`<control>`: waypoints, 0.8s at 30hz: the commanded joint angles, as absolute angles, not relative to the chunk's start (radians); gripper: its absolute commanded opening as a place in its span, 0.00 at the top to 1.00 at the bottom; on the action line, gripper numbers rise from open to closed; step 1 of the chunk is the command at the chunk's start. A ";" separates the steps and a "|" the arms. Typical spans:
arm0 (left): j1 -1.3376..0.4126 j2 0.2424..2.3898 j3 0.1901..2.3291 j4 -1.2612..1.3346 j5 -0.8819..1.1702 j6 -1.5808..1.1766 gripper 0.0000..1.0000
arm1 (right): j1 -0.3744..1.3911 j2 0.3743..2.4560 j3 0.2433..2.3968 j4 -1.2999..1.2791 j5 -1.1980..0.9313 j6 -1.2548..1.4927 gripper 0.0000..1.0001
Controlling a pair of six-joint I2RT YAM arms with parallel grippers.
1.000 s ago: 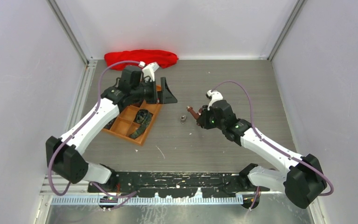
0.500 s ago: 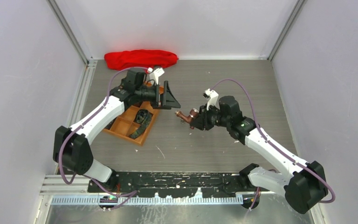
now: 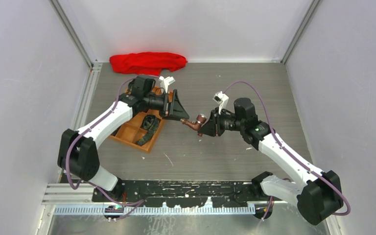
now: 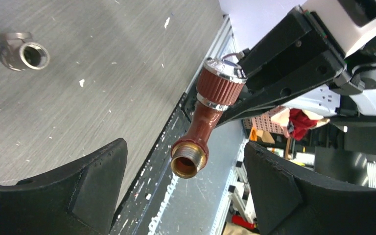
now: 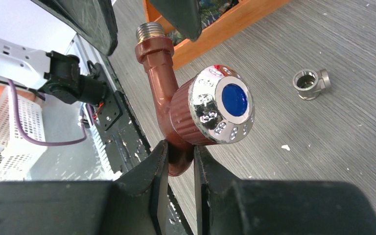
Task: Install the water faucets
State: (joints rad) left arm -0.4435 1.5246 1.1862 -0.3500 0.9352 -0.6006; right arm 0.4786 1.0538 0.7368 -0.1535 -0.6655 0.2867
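The grey wood-grain table (image 3: 274, 93) carries a red cloth (image 3: 148, 61) at its far edge and an orange tray (image 3: 127, 133) with compartments on the left side, under the left arm. The left gripper (image 3: 178, 110) has its fingers spread wide and holds nothing. The right gripper (image 3: 206, 126) is closed tight on the water faucet (image 3: 194, 123), pinching the lower end of its body. The faucet is held in the air above the middle of the table, between the two arms. Its body is a short, bent pipe of glossy reddish-brown colour. The free end has a brass-coloured thread and an open mouth, and it sits between the left fingers (image 4: 103, 166) without touching them. On the side there is a ribbed brown knob with a shiny chrome cap and a round blue disc in the centre. A small silvery pipe fitting (image 4: 24, 51) lies on the table apart from it.
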 commanded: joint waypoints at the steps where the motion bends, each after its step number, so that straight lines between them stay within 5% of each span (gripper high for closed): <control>1: -0.439 1.521 1.147 -0.247 1.071 -0.645 0.12 | 0.464 1.049 0.772 -0.060 -0.760 0.301 1.00; 7: -0.439 1.518 1.114 -0.148 1.136 -0.699 0.21 | 0.454 1.069 0.770 -0.032 -0.805 0.322 1.00; 12: -0.439 1.525 1.115 -0.139 1.141 -0.706 0.53 | 0.451 1.086 0.772 -0.021 -0.821 0.335 1.00; 17: -0.439 1.530 1.120 -0.128 1.146 -0.716 0.98 | 0.436 1.087 0.772 -0.007 -0.830 0.356 1.00; 20: -0.439 1.529 1.125 -0.126 1.140 -0.721 1.00 | 0.419 1.084 0.770 0.000 -0.836 0.372 0.99; 22: -0.439 1.523 1.124 -0.117 1.120 -0.733 1.00 | 0.408 1.083 0.770 0.002 -0.839 0.388 0.88; 24: -0.439 1.516 1.120 -0.090 1.100 -0.756 1.00 | 0.393 1.083 0.768 0.010 -0.845 0.406 0.52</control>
State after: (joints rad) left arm -0.4427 1.5295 1.1084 -0.1646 1.0992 -0.7200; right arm 0.4206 1.0935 0.7368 -0.0669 -0.8215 0.3588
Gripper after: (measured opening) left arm 0.251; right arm 0.272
